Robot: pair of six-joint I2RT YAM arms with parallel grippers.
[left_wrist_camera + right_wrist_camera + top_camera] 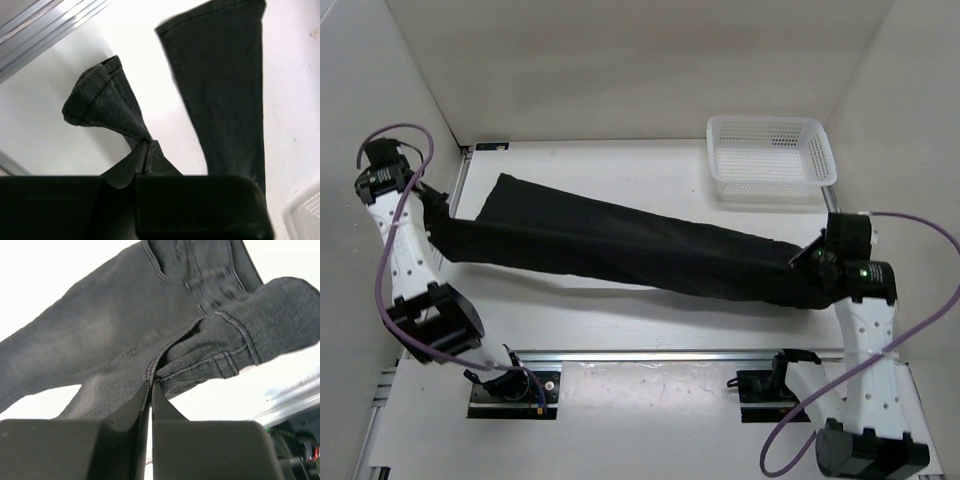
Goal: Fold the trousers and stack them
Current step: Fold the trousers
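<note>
Trousers [620,250] are pulled out long across the middle of the counter [620,335], running from the left arm over to the right one. Left fingers [144,152] are pinched fully shut on one leg's hem, with the other leg lying just beside it, its hem loose. Right fingers [151,390] are clamped tight on the cloth at the waist end, right by the seam and pocket stitching. Can't really tell whether the middle of the cloth is resting on the counter or hanging a bit above it.

Progress-wise I'd call this early. They're stretched into one long strip, which looks like setup more than folding. No crosswise fold yet as far as I can see, so bringing one end over to the other is yet to come, probably more than once. Nothing stacked either. Basket [772,122] sits at the far right, apart from the trousers, with nothing in it that I can make out.
</note>
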